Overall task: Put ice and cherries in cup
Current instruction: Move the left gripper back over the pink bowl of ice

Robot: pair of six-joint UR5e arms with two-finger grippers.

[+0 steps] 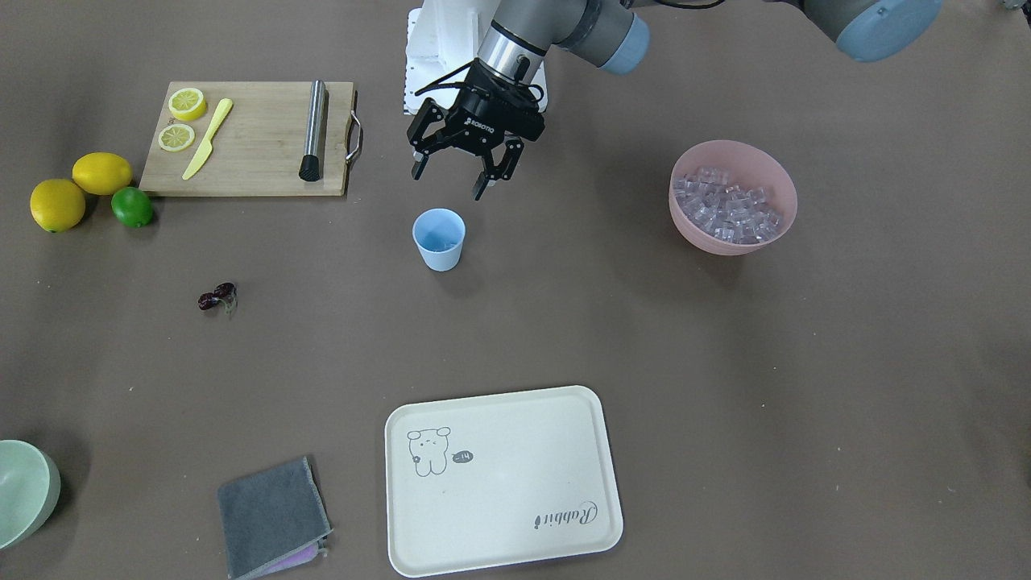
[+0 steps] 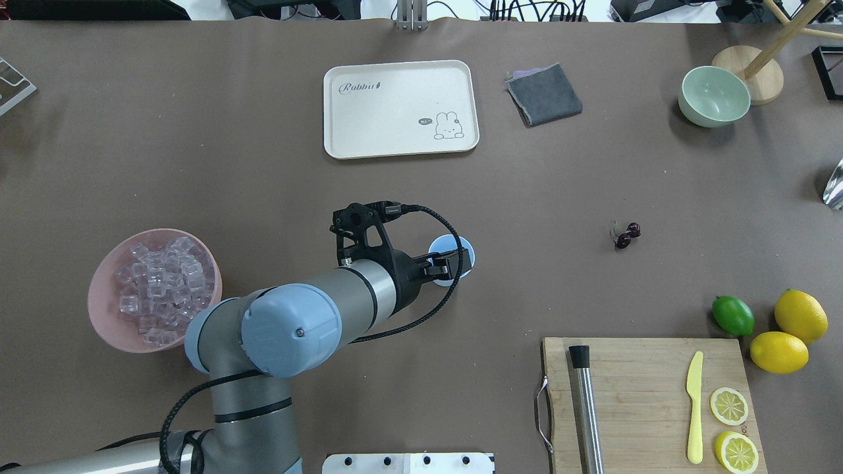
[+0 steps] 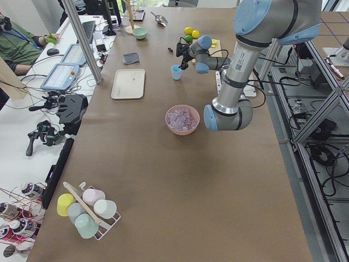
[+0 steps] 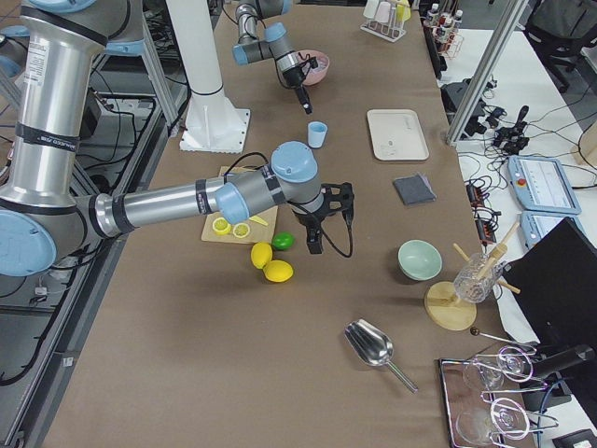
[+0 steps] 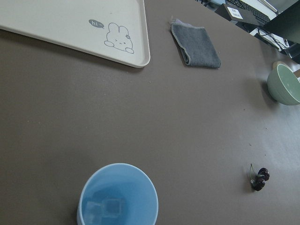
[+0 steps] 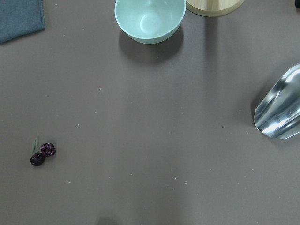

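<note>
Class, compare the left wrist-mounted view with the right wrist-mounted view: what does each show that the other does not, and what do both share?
Only the left wrist view shows the light blue cup, with ice cubes at its bottom, and a corner of the cream tray. Only the right wrist view shows the metal scoop. Both show the cherries lying on the brown table, the pale green bowl and the grey cloth.

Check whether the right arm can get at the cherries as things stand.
Probably yes: the cherries lie alone on the bare table, with nothing beside or over them in the right wrist view.
</note>
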